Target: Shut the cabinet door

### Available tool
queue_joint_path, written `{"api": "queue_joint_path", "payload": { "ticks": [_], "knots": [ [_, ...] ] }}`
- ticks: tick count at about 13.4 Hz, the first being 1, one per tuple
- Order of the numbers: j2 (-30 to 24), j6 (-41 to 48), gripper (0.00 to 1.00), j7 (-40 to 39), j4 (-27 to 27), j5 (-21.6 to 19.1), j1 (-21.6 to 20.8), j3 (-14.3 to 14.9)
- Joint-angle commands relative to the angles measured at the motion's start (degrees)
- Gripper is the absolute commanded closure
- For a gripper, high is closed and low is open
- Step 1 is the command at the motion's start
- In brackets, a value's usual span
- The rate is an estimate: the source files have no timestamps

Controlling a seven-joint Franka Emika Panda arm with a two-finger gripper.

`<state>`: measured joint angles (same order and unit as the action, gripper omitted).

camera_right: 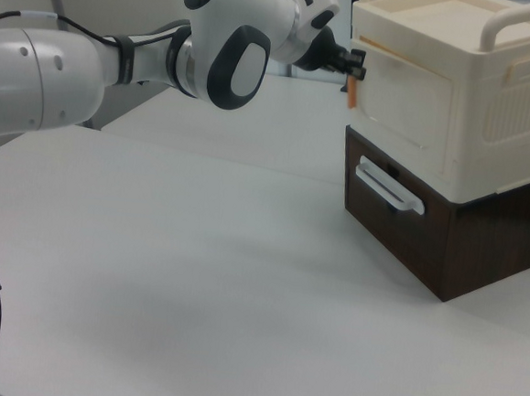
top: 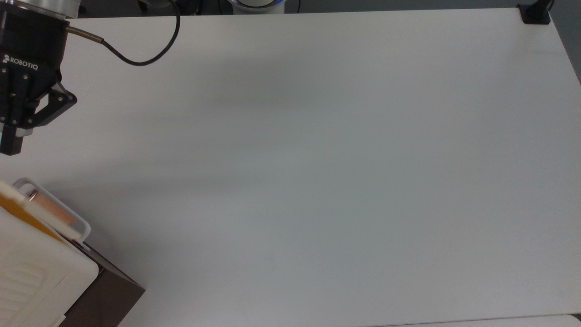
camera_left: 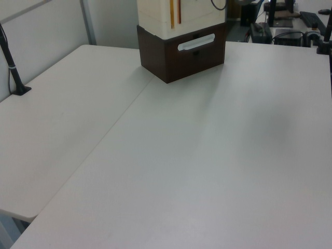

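Observation:
The cabinet (top: 32, 277) stands at the top view's lower left, with a white ribbed top and a dark brown base (camera_right: 445, 240). The cabinet door (camera_right: 405, 104) is nearly closed, still slightly ajar. Its copper-orange handle (top: 50, 210) runs along the door's free edge (camera_left: 172, 13). My gripper (top: 11, 144) is at the top view's left edge, fingers together and holding nothing. In the right view my gripper (camera_right: 356, 66) sits right at the door's handle edge, at the top corner.
A white loop-shaped rail (camera_right: 389, 191) sticks out from the brown base below the door. The gripper's cable (top: 136, 59) arcs over the table (top: 317, 159). A black clamp (top: 535, 13) sits at the far right corner. A black pole (camera_left: 13, 67) stands at the left view's left.

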<state>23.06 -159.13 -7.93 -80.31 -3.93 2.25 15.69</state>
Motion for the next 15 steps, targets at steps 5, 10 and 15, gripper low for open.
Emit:
{"api": "queue_joint_path", "payload": {
  "ticks": [5, 10, 15],
  "knots": [
    [3.6, -8.9, 0.95, 11.0, 2.7, -0.6, -0.7, 0.2],
    [6.8, -9.1, 0.95, 11.1, 6.2, -0.5, -0.3, 0.3],
    [10.8, -9.2, 0.94, 11.2, 10.6, -0.6, -0.1, 0.5]
  ]
}}
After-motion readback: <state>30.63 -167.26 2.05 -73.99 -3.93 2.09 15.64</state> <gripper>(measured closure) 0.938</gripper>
